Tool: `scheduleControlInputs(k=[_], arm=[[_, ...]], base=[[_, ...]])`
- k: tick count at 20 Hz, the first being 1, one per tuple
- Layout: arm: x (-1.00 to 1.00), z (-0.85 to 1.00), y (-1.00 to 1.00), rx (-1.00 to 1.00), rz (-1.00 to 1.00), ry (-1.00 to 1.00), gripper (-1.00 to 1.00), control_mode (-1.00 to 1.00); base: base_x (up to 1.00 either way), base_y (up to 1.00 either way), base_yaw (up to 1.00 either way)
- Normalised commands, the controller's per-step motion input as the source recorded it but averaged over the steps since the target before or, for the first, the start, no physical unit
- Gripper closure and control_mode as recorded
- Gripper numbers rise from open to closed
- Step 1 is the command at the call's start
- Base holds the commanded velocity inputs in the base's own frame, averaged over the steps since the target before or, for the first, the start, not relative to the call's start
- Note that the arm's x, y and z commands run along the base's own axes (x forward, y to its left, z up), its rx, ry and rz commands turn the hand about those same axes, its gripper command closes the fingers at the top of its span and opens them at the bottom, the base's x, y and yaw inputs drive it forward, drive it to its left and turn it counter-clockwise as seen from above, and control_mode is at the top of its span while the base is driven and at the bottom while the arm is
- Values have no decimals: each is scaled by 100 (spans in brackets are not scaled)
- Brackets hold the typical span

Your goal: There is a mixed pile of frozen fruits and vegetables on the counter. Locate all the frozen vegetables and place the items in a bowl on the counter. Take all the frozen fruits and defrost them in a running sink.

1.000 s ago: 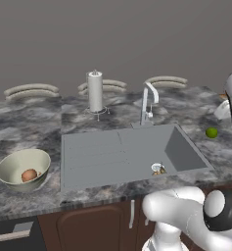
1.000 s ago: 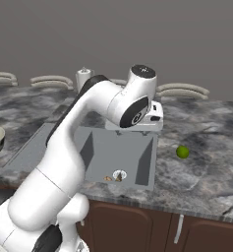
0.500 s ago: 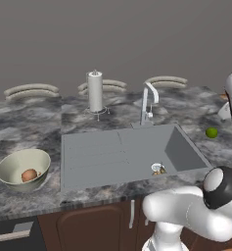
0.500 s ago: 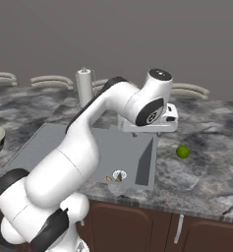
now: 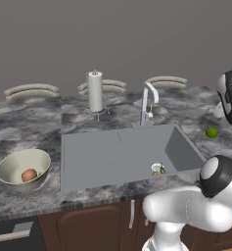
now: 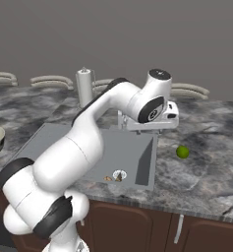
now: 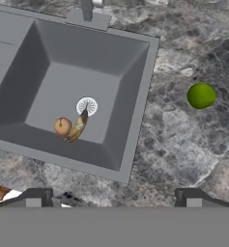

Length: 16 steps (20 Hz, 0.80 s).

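the arm has swung to its right over the last second, out across the sink toward the lime-green ball, and its jaws stand wide with nothing between them. that points to the last fruit as the next pick. the ball sits alone on the table, just right of the basin. in the basin, an orange-brown lump and a long yellowish piece lie beside the drain. the bowl, far left, holds the reddish-brown lump. whether the tap is running cannot be told.
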Motion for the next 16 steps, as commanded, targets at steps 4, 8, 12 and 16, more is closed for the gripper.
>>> scheduleControlInputs(k=[4,8,12,16], arm=[[2,-11,-28,0,-2,0,-100,-100],[1,-17,-29,0,-9,0,-100,-100],[6,-18,-23,0,-12,0,-100,-100],[15,-18,-16,0,-9,2,-100,-100]], base=[[0,0,0],[0,0,0],[0,0,0],[0,0,0]])
